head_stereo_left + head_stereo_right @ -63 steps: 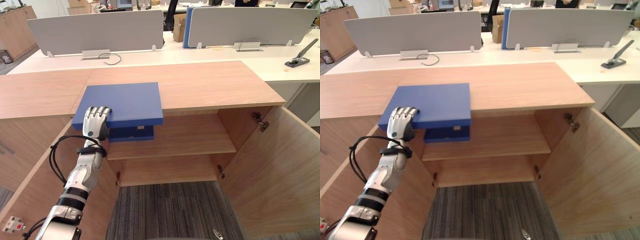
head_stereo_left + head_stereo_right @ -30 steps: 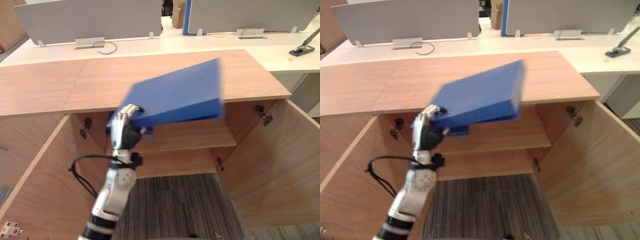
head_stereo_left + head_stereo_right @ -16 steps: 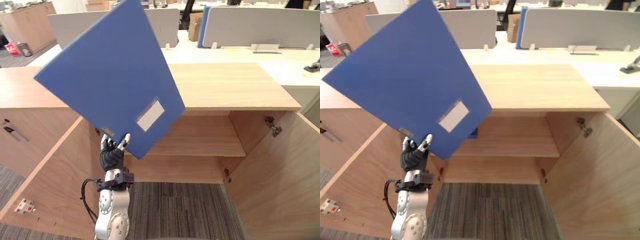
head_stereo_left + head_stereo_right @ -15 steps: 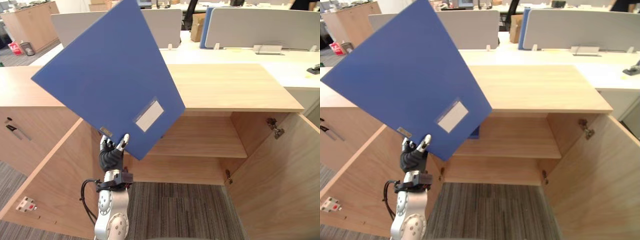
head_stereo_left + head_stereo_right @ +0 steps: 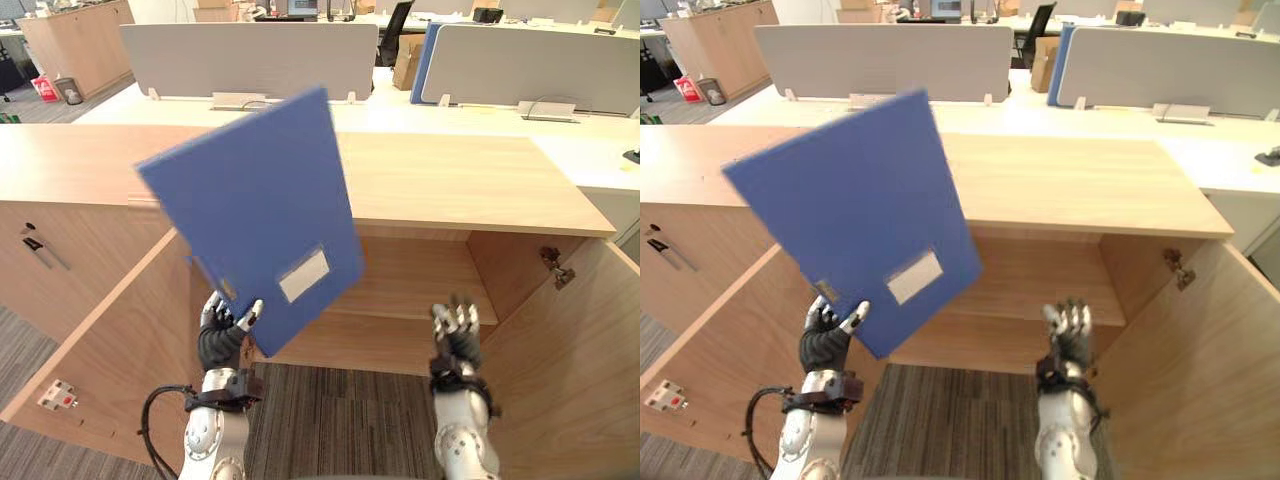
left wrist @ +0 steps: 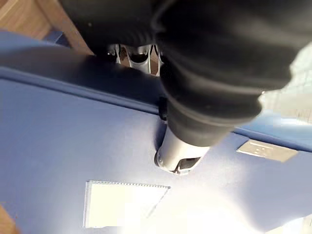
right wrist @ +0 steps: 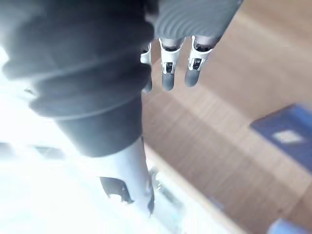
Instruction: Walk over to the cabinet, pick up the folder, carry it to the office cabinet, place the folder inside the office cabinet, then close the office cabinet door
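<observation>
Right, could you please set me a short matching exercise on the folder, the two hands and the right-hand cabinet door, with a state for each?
Things:
1. blue folder
2. left hand
3. right hand
4. right cabinet door

States:
A. swung open
B. fingers straight, holding nothing
C. held up in the air, tilted
D. gripping the folder's lower corner

Pairs: 1-C, 2-D, 3-B, 4-A
</observation>
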Tool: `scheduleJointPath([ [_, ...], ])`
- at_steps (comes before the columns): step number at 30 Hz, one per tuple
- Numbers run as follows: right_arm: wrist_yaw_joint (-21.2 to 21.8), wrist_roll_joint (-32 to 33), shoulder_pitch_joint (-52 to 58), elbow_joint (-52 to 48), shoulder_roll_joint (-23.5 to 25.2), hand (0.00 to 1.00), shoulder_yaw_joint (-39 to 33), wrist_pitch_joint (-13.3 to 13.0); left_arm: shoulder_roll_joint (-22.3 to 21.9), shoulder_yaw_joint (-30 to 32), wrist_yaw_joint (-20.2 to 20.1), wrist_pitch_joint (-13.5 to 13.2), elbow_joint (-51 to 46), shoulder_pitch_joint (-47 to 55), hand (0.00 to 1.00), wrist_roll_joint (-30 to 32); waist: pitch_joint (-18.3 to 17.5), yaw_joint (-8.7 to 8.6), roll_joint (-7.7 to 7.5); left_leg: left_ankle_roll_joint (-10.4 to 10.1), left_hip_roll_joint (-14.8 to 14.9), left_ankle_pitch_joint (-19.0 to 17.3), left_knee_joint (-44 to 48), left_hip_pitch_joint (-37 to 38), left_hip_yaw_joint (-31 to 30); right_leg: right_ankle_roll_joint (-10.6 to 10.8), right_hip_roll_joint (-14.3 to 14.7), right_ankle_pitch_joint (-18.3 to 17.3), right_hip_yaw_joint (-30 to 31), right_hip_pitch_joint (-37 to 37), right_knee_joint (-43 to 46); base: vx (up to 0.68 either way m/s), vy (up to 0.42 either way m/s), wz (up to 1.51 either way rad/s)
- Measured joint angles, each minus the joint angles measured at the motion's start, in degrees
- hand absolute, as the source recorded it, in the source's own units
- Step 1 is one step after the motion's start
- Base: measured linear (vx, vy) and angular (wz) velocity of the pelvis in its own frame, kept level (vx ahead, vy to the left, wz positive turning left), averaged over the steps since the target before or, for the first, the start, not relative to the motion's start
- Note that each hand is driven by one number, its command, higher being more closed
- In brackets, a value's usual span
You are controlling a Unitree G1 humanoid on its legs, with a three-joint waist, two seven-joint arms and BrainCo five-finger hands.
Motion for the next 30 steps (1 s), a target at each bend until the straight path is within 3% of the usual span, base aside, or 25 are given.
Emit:
scheduleJointPath([
  [3,1.7,-0.1,-3.3,-6.1,-0.1,0.00,-1.3,-1.0,1.0,0.7,-1.0,0.3,0.0,-0.1,1.00,4.8,0.1,-0.18,-0.10,0.0,0.0,0.0,0.0,-0.2,-0.4,0.0,0.2,0.0,0.0,0.0,-0.5,0.00,0.000,0.00],
  [10,6.0,-0.3,-13.2,-7.9,-3.6,0.00,-2.0,-1.1,2.1,3.4,-2.5,0.3,0.0,-2.0,1.00,10.2,0.2,-0.49,-0.19,0.2,-0.1,-0.2,0.3,-0.7,-0.8,-0.1,0.2,0.1,0.0,-0.1,-0.6,0.00,0.003,0.00],
  [16,10.9,-0.1,-17.7,-5.5,-8.1,0.00,1.1,3.0,2.8,3.8,-5.0,0.3,0.0,-3.0,1.00,10.8,1.0,-0.67,-0.50,0.4,-0.1,-0.6,1.2,-1.0,-1.2,-0.1,0.2,0.1,-0.1,-0.1,-0.5,-0.01,0.007,0.01],
  [24,11.6,0.1,-22.1,5.4,-12.1,0.00,6.4,8.4,4.2,1.5,-6.6,0.3,-1.1,-3.2,1.00,9.5,2.5,-0.87,-0.45,0.7,-0.1,-1.2,2.4,-1.6,-1.4,-0.1,0.1,0.1,0.0,-0.1,-0.4,-0.01,0.008,0.00],
  [30,11.3,0.8,-28.3,12.7,-14.9,0.00,10.5,9.4,5.6,-0.8,-6.6,0.3,-6.5,-3.3,1.00,5.9,2.8,-1.02,-0.42,0.8,-0.2,-1.3,2.6,-1.8,-2.1,-0.1,0.1,0.1,-0.1,-0.1,-0.3,0.00,0.000,0.00],
])
